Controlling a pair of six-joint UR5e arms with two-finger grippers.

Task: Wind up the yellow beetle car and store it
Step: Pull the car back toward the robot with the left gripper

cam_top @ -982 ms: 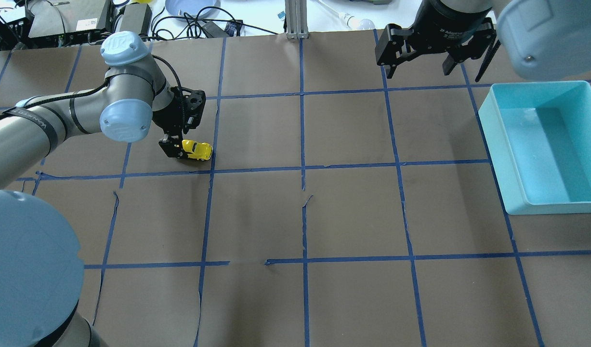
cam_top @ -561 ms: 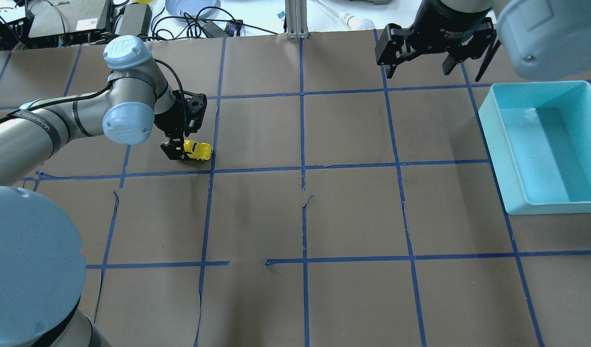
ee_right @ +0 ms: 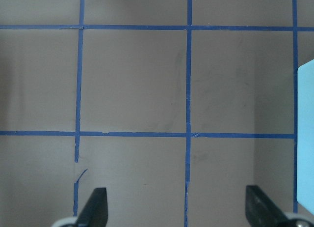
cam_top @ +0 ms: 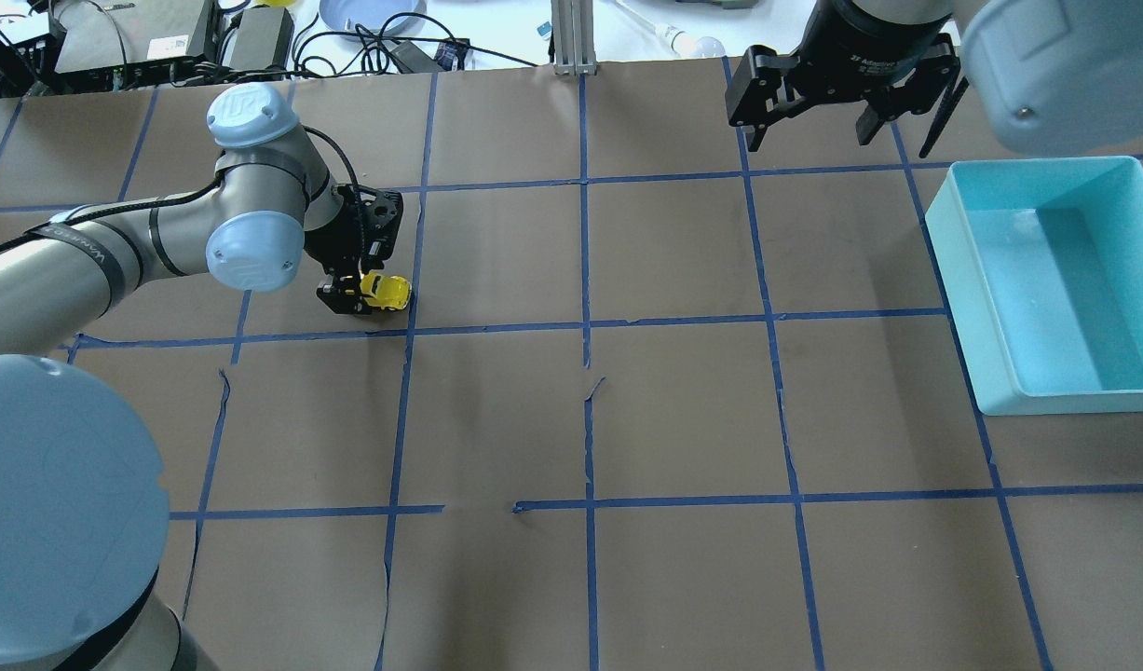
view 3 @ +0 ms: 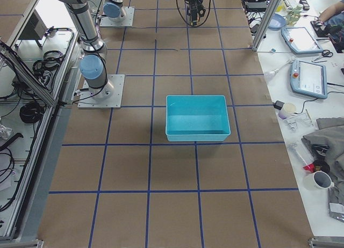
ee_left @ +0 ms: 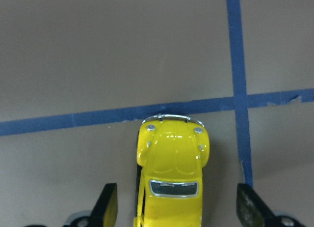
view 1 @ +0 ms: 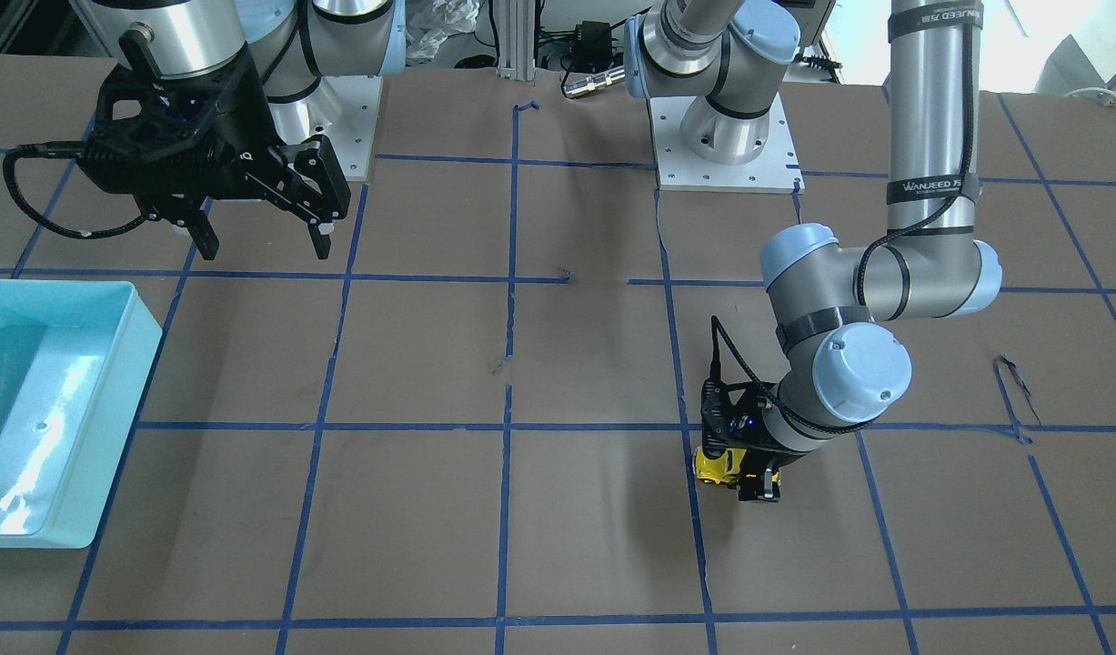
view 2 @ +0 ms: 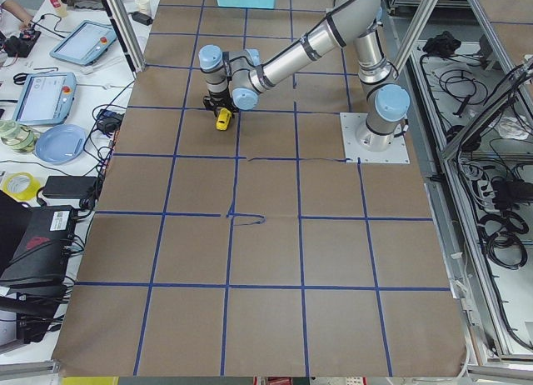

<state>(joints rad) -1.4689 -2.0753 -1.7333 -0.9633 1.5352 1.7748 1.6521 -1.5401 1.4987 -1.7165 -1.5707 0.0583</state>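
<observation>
On the taped table [cam_top: 683, 419], the low left gripper [ee_left: 175, 203] straddles one car [ee_left: 172, 156], fingers [ee_left: 109, 207] apart; the raised right gripper [ee_right: 179, 202] gapes near one bin [cam_top: 1000, 377].

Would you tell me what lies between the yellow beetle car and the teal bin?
Only bare taped table separates yellow beetle car and teal bin, in the overhead view.

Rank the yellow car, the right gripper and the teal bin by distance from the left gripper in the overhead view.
1. yellow car: between the left gripper fingers.
2. right gripper: far side, right.
3. teal bin: right edge.
</observation>
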